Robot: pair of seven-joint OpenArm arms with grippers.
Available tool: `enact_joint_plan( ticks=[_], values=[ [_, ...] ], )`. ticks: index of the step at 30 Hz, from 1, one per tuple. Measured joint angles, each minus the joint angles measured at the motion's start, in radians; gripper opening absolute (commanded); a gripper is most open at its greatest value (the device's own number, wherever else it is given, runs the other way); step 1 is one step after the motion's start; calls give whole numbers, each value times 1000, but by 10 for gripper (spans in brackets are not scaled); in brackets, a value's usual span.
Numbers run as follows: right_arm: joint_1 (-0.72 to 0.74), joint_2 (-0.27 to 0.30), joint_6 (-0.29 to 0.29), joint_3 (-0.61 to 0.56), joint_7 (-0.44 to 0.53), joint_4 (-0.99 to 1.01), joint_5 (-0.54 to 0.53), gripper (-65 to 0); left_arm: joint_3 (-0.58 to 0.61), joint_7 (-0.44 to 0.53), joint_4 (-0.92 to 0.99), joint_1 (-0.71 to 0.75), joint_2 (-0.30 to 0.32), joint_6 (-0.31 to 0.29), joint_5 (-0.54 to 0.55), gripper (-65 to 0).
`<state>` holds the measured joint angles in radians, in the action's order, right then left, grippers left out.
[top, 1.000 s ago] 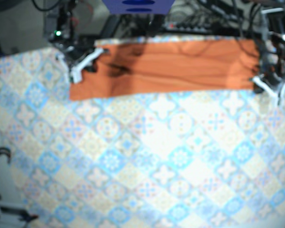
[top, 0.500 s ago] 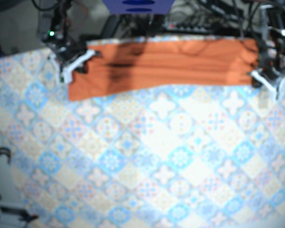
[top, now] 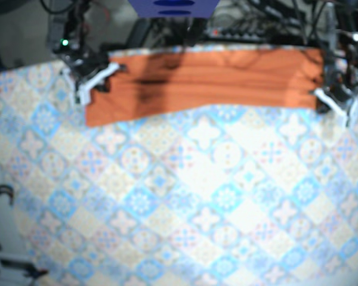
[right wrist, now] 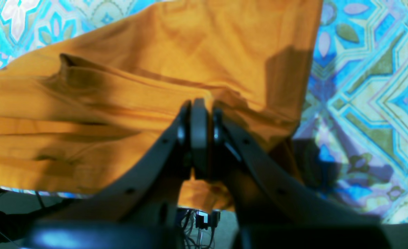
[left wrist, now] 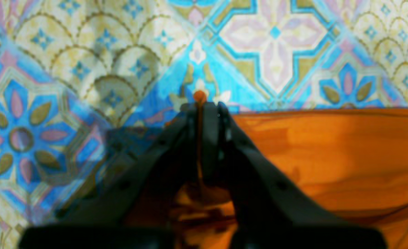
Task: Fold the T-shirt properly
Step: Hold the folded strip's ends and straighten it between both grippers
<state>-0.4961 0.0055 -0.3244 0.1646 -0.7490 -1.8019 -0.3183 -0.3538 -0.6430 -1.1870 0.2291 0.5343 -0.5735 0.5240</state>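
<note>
Left gripper is pinched shut on a thin sliver of the orange T-shirt, which shows between its tips. Right gripper is likewise closed, with cloth bunched and creased around its tips. The T-shirt lies as 1 long folded band along the far edge of the table, stretched between the 2 grippers. At the right gripper's end it overhangs that edge. A tablecloth of blue, cream and pink tiles covers the table, running broad and flat from the shirt to the near side. Just behind the far edge are dark cables and a blue object. A looped cable sits off the near corner on the right arm's side, well apart.
</note>
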Motion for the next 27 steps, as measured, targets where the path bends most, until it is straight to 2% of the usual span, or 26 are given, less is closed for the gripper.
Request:
enact_joint_plan(
  ticks=[3,8,14,21,27],
  values=[
    [-1,0,0,0,0,0,0,-622,-2,-3,0,3,2,0,0,-650],
    [-3,0,1,0,3,0,4,-524,-2,0,-2,1,8,0,0,-650],
    [-3,-2,1,0,3,0,4,-464,-2,0,-2,1,14,0,0,-650],
    [-7,-2,1,-1,3,0,4,-455,-2,0,-6,1,14,0,0,-650],
    [-8,-3,1,1,4,-3,3,-455,-1,26,-137,69,18,0,-1,-650]
  ],
)
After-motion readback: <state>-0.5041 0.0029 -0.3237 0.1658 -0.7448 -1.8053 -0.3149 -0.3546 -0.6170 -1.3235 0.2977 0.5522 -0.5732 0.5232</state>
